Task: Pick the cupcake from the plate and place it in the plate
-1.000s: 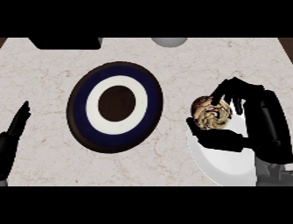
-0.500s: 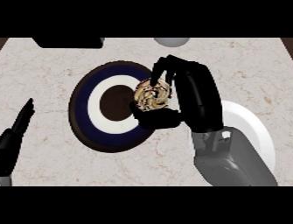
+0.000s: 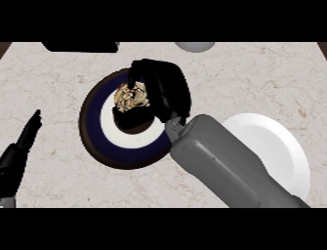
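Observation:
A cupcake (image 3: pixel 131 96) with a brown and cream top is held over the middle of the dark blue plate (image 3: pixel 97 141), which has a white ring and a dark centre. My right hand (image 3: pixel 162 90) is shut on the cupcake, fingers curled round it from the right; whether the cupcake touches the plate I cannot tell. The plain white plate (image 3: pixel 270 141) lies at the right, partly hidden by my right forearm. My left hand (image 3: pixel 18 156) rests open at the left edge, fingers straight.
A black object (image 3: pixel 79 46) sits at the counter's far edge on the left. A grey round thing (image 3: pixel 194 46) shows at the far edge in the middle. Dark wood borders the counter at both far corners.
My right hand carried the cupcake leftward from above the white plate to over the blue plate's centre. The left hand has stayed still.

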`<state>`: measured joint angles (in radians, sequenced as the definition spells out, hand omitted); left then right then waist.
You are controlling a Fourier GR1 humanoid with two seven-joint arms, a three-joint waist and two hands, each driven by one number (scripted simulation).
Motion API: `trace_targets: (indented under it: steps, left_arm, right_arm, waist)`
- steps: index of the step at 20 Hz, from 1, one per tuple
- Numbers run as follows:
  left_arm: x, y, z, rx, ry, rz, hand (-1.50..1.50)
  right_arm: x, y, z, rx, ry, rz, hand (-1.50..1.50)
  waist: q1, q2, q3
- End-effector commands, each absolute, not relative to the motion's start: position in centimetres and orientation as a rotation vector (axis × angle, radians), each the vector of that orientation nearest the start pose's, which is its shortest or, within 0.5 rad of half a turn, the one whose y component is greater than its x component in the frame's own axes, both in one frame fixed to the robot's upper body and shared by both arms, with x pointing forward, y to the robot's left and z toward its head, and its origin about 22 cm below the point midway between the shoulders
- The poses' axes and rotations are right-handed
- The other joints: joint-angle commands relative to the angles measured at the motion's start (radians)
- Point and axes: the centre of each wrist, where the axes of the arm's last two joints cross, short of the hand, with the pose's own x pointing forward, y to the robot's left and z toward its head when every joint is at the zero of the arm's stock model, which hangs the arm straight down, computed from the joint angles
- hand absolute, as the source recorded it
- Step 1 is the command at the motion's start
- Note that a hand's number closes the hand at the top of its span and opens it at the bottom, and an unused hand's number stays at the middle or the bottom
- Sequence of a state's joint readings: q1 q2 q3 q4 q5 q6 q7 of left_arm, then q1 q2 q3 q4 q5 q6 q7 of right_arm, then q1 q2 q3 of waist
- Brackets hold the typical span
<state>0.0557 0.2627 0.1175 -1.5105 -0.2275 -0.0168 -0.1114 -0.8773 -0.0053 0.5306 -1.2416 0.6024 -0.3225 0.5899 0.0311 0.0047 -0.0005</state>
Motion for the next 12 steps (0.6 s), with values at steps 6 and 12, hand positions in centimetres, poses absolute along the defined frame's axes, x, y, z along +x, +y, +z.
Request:
trace_targets:
  steps: [6, 12]
  left_arm:
    - [22.2, 34.3, -0.9, 0.438, -1.516, -0.319, 0.00]
    - [21.8, 32.4, 0.1, 0.421, -1.550, -0.346, 0.00]
  right_arm:
    - [34.4, 0.4, 10.5, -0.456, -1.590, 0.573, -1.50]
    - [35.7, 1.4, 10.2, -0.451, -1.624, 0.536, -1.50]
  waist:
    - [0.028, 0.006, 0.000]
    - [0.032, 0.004, 0.000]
